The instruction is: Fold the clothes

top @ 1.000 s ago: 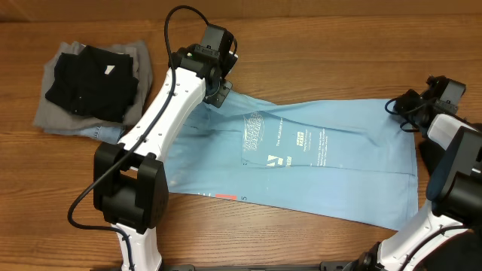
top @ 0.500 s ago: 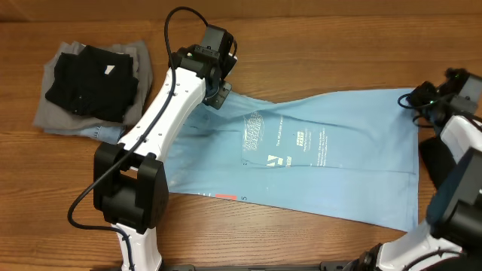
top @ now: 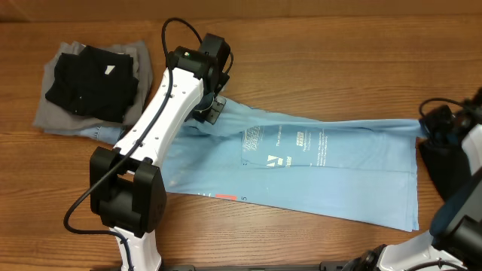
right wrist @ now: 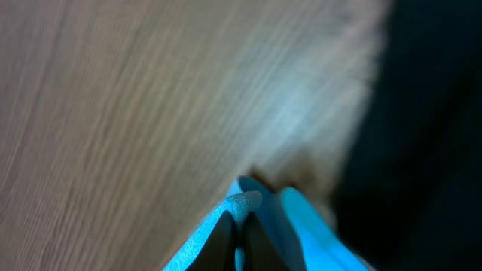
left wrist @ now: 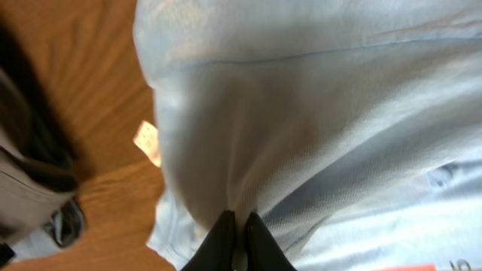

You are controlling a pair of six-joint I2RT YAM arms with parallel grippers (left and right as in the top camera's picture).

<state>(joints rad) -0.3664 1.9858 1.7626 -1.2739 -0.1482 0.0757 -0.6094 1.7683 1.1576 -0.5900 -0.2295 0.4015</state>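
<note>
Across the middle of the desk point(top: 339, 60): sky-blue shirt point(top: 301, 177), laid flat, long axis running left to right, printed lettering point(top: 282, 147) face up near its centre. Far edge of the cloth is pulled into a taut line between the two arms, with a fold ridge running along it. Near hem lies loose toward the near edge, a small red mark point(top: 226, 197) on it.

Left end effector point(top: 214, 110): on the shirt's far-left end, fingers together and clamped on a pinch of blue cloth. Left wrist view confirms it: the two dark fingertips point(left wrist: 223, 229) meet with fabric gathered into creases between them.

Right end effector point(top: 437, 126): at the shirt's far-right corner, close to the desk's right edge, jaws together on the cloth. Right wrist view is blurred, but the blue edge point(right wrist: 245, 202) clearly sits pinched at the tips, with wood grain behind.

Far-left corner of the desk: the other clothes in a stack, well apart from the shirt's body. Black garment point(top: 90, 79) on top, grey piece point(top: 53, 113) under it, a strip of denim point(top: 105, 132) showing at the near side, just beside the left arm's white link point(top: 162, 105).
</note>
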